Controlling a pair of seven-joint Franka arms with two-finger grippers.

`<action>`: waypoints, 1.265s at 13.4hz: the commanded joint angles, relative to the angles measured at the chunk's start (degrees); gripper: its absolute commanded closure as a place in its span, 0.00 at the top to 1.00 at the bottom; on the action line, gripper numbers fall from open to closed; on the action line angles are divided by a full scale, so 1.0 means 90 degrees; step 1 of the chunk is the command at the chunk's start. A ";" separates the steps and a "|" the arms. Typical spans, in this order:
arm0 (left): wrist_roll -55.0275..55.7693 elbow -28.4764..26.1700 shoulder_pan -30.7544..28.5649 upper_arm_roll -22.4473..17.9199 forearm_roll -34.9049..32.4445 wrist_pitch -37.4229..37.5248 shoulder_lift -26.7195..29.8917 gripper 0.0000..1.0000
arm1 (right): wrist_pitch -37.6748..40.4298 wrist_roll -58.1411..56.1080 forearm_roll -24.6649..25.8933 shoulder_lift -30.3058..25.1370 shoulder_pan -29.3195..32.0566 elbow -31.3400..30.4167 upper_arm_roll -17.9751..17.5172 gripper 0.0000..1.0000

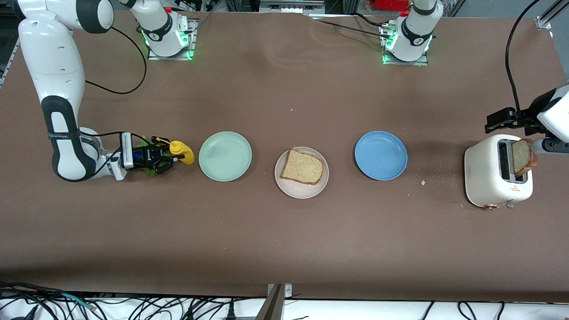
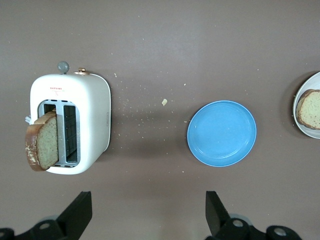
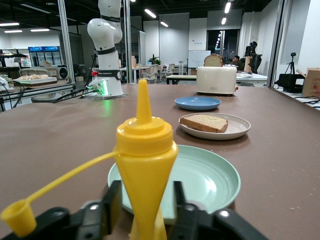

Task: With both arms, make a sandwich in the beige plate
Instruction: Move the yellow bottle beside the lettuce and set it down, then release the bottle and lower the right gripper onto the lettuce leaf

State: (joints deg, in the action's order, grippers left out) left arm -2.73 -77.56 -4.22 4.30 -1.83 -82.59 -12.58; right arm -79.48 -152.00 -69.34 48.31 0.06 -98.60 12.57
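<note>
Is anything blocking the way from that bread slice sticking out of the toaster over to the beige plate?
Only the round blue plate lies on the table between the white toaster with its bread slice and the beige plate; being low, it likely wouldn't hinder a lifted slice.

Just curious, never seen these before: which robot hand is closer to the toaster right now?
The left hand. It hovers open high up, well clear of the toaster, whose bread slice sticks up. The right hand is at the table's other end, around the yellow squeeze bottle.

Brown tabletop (image 1: 284,231), ceiling striplights (image 3: 150,13)
</note>
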 commanded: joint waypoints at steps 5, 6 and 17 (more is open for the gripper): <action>0.0020 0.0063 -0.0020 -0.0009 0.0165 0.0095 0.0041 1.00 | 0.0139 0.0794 0.1287 -0.0133 0.0091 0.0623 0.0536 0.99; 0.0030 0.0063 -0.0010 0.0000 0.0165 0.0095 0.0041 1.00 | 0.0130 0.1075 0.1501 -0.0201 0.0071 0.0662 0.0633 0.99; 0.0040 0.0063 -0.0010 0.0010 0.0165 0.0095 0.0041 1.00 | -0.1674 0.5391 0.3874 -0.0504 -0.0786 0.1395 0.0917 0.99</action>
State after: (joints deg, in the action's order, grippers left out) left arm -2.73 -77.56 -4.21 4.40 -1.83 -82.59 -12.58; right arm -90.62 -109.61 -38.75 44.32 -3.46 -86.62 19.54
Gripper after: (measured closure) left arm 0.000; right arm 0.004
